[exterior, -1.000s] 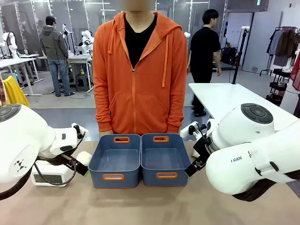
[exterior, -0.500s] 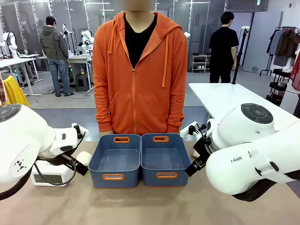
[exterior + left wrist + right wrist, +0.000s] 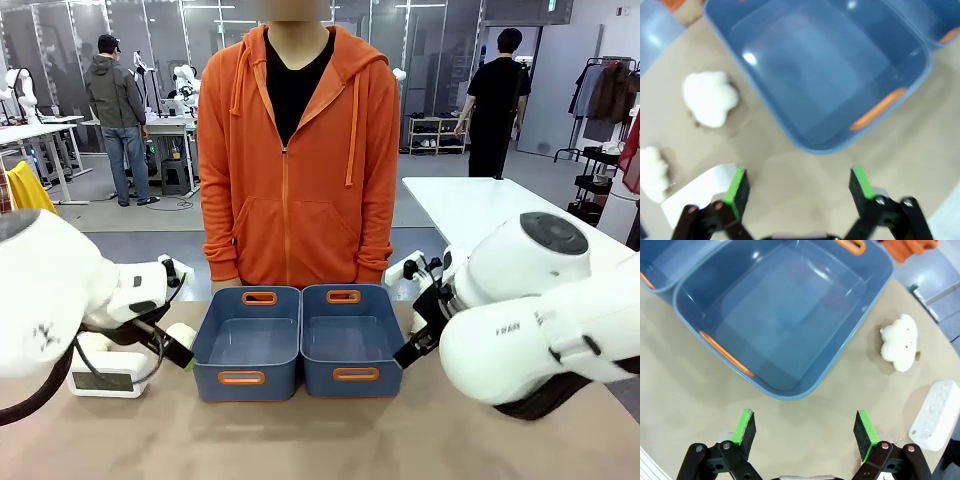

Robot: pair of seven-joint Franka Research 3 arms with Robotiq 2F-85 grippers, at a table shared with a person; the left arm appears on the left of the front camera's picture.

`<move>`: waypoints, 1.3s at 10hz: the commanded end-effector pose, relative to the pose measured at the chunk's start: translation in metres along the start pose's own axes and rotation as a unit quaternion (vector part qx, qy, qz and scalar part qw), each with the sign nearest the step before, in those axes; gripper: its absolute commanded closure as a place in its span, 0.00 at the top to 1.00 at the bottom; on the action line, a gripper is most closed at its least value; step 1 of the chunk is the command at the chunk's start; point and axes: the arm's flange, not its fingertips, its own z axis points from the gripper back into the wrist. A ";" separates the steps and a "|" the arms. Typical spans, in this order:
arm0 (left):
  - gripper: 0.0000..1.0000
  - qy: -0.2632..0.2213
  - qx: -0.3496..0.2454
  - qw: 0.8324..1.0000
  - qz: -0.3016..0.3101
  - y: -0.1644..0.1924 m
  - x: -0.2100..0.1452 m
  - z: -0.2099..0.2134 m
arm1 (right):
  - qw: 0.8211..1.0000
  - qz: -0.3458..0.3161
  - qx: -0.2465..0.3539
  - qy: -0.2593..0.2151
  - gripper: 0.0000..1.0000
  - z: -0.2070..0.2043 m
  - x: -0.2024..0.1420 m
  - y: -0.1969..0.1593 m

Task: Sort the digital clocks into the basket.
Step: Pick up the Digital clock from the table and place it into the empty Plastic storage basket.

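Two slate-blue baskets stand side by side, the left one [image 3: 247,342] and the right one [image 3: 350,338], both with nothing in them. One white digital clock [image 3: 103,377] lies at the table's left, under my left arm; its corner [image 3: 695,192] sits behind my left finger. The other clock [image 3: 935,415] lies right of the right basket [image 3: 785,315]. My left gripper [image 3: 797,187] hangs open just off the left basket's left side. My right gripper [image 3: 805,430] is open above the table by its basket's near rim.
White cloud plush toys lie on the table: two [image 3: 710,97] [image 3: 652,172] left of the baskets, two [image 3: 899,342] to the right. A person in an orange hoodie [image 3: 290,150] stands at the far edge behind the baskets. Bare table lies in front.
Both arms have shifted slightly, the left one rising a little. Both grippers stay open and the baskets and clocks have not moved.
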 end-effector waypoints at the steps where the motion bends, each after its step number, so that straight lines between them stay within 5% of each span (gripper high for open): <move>1: 1.00 0.011 -0.102 0.994 -0.045 0.043 0.001 0.092 | 0.998 0.012 0.064 -0.006 1.00 0.057 -0.009 -0.049; 5: 1.00 -0.030 -0.086 0.995 0.028 0.137 -0.053 0.219 | 0.989 -0.042 0.115 -0.079 1.00 0.160 -0.081 -0.139; 9: 1.00 -0.123 -0.062 0.984 0.112 0.174 -0.116 0.222 | 0.975 -0.110 0.103 -0.162 1.00 0.222 -0.145 -0.183; 11: 1.00 -0.136 -0.049 0.979 0.141 0.176 -0.124 0.215 | 0.971 -0.131 0.115 -0.166 1.00 0.214 -0.143 -0.182; 13: 1.00 -0.100 -0.059 0.984 0.133 0.181 -0.121 0.229 | 0.975 -0.123 0.095 -0.160 1.00 0.235 -0.146 -0.192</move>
